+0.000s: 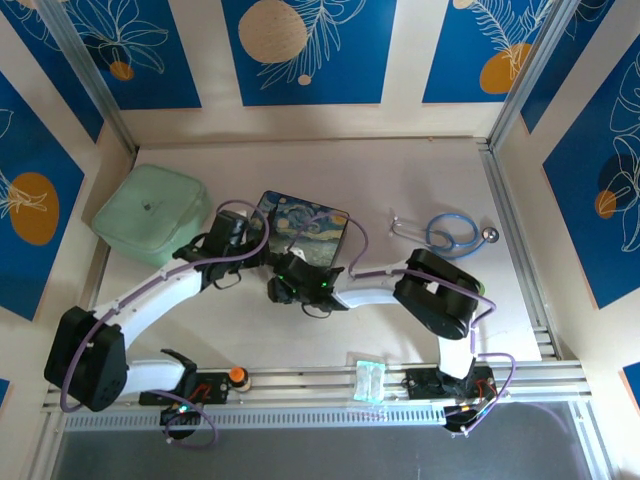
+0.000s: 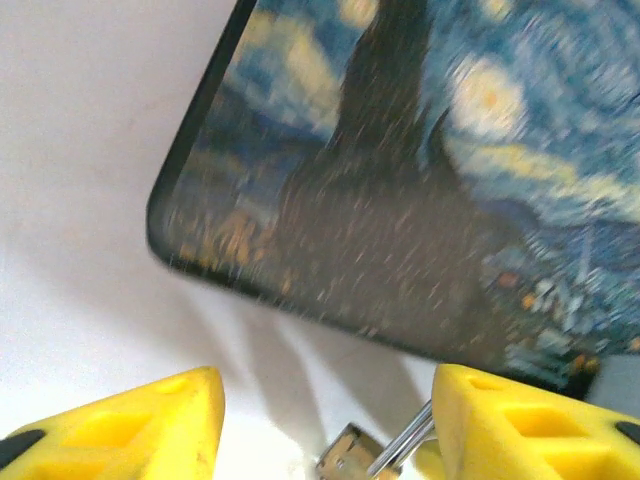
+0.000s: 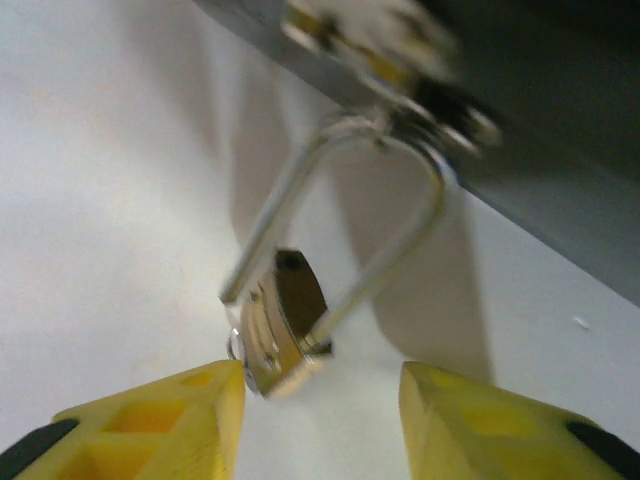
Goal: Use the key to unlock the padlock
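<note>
At box [image 1: 305, 220] front, left gripper [image 2: 328, 425] and right gripper [image 3: 322, 415], jaws open (padlock [image 3: 285, 335] between).

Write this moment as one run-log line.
padlock: hangs on box latch | left pincer: open | right pincer: open, facing padlock

The padlock [image 3: 283, 338] has a polished metal body with a brassy tint and a bright, smooth metal shackle [image 3: 425, 225]. The box [image 2: 420, 200] lid bears a printed painting with a slight sheen; its latch [image 3: 400, 70] is shiny metal. The desk [image 2: 80, 200] is smooth, matt white. The right end effector [image 3: 322, 385] has fingers [image 3: 150, 425] of matt yellow plastic. The stethoscope [image 1: 455, 232] has blue rubbery tubing.
</note>
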